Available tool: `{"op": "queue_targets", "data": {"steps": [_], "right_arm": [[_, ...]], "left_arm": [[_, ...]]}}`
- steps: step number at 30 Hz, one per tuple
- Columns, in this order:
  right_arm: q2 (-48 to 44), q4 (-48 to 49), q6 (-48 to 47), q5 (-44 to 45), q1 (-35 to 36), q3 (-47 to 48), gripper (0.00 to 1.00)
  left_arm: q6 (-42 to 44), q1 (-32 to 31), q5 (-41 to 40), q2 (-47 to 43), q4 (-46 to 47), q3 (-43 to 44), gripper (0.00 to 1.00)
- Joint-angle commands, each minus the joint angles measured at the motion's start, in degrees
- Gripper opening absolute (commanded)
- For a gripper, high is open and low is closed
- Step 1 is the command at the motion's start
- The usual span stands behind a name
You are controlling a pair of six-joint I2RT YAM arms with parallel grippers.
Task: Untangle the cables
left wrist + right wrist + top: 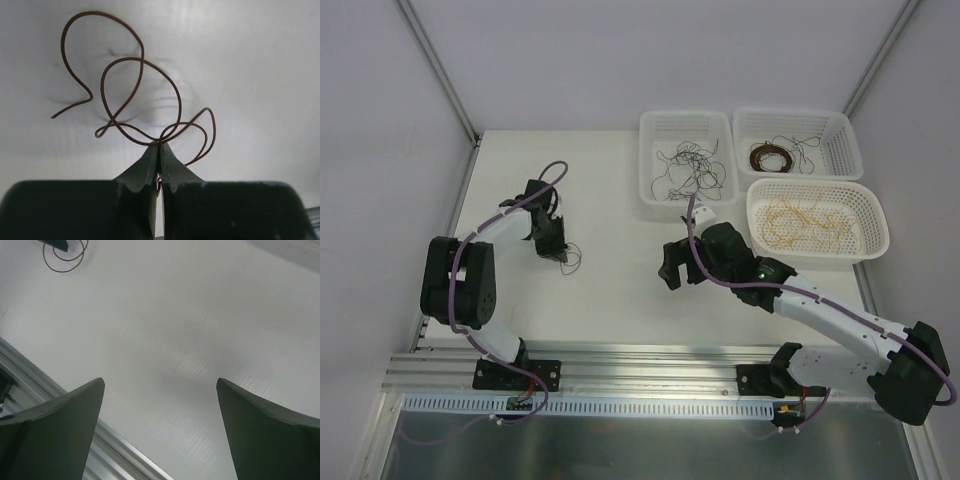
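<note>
My left gripper (160, 145) is shut on a thin dark brown curly cable (142, 82), pinched at the fingertips, its loops spreading over the white table. In the top view the left gripper (557, 255) holds this cable (570, 260) at the table's left middle. My right gripper (160, 382) is open and empty above bare table; in the top view it (672, 270) hangs near the middle. The cable also shows in the right wrist view's top left corner (62, 260). Other cables lie in baskets: black (685, 165), dark brown coil (772, 157), yellow-tan (810, 222).
Three white baskets stand at the back right: one (648, 150) with black wires, one (840, 135) with the brown coil, one (865, 215) with yellow-tan wires. An aluminium rail (620, 365) runs along the table's near edge.
</note>
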Motion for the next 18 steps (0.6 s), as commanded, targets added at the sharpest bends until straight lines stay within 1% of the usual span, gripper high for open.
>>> {"op": "queue_targets", "data": {"steps": [1, 4, 7, 9, 12, 18], "right_arm": [[0.4, 6.2, 1.4, -2.9, 1.1, 0.3, 1.0], [0.4, 8.8, 2.9, -6.2, 1.3, -0.5, 1.0], [0.0, 12.0, 4.9, -7.5, 1.3, -0.9, 1.0], [-0.2, 12.3, 7.1, -7.9, 1.3, -1.0, 1.0], [-0.5, 17.7, 9.2, -9.6, 1.4, -2.3, 1.0], [3.1, 19.6, 10.5, -11.8, 1.7, -1.3, 1.0]], "left_arm": [[3.7, -5.5, 4.2, -6.1, 0.0, 2.2, 0.0], [5.7, -10.3, 5.6, -9.2, 0.7, 2.0, 0.0], [7.5, -14.0, 9.8, -12.6, 2.1, 0.8, 0.0], [9.0, -16.3, 12.5, -15.2, 2.8, 0.5, 0.0], [10.6, -18.5, 16.2, -18.7, 4.0, -0.7, 0.0], [12.2, -19.6, 21.0, -23.8, 5.5, -2.1, 0.0]]}}
